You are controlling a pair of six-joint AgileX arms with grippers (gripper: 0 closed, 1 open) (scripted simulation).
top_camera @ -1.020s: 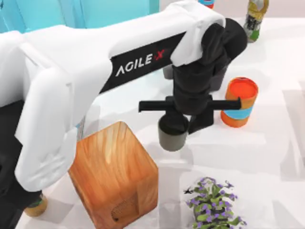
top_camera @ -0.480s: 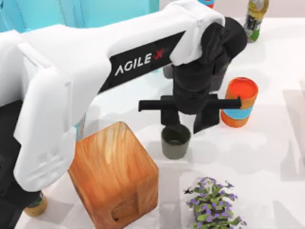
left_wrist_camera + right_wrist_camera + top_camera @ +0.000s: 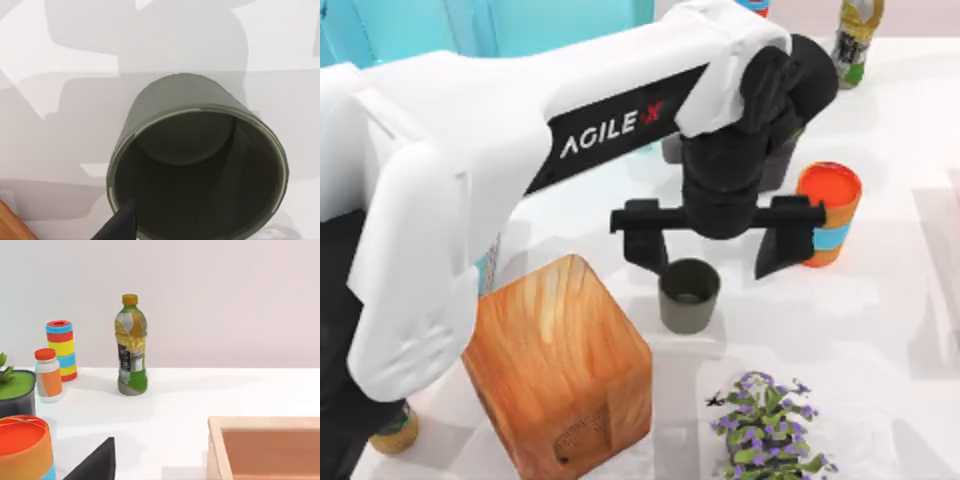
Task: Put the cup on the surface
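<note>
The small olive-grey tapered cup (image 3: 689,294) has been set upright on the glossy white worktop (image 3: 880,320); the left pincer (image 3: 718,245) has been spread wide, releasing it beside the wooden block (image 3: 560,365).

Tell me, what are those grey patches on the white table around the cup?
Shadows. Top view: the left arm and its open gripper shade the table around the cup. Left wrist view: hard-edged grey patches surround the cup.
</note>
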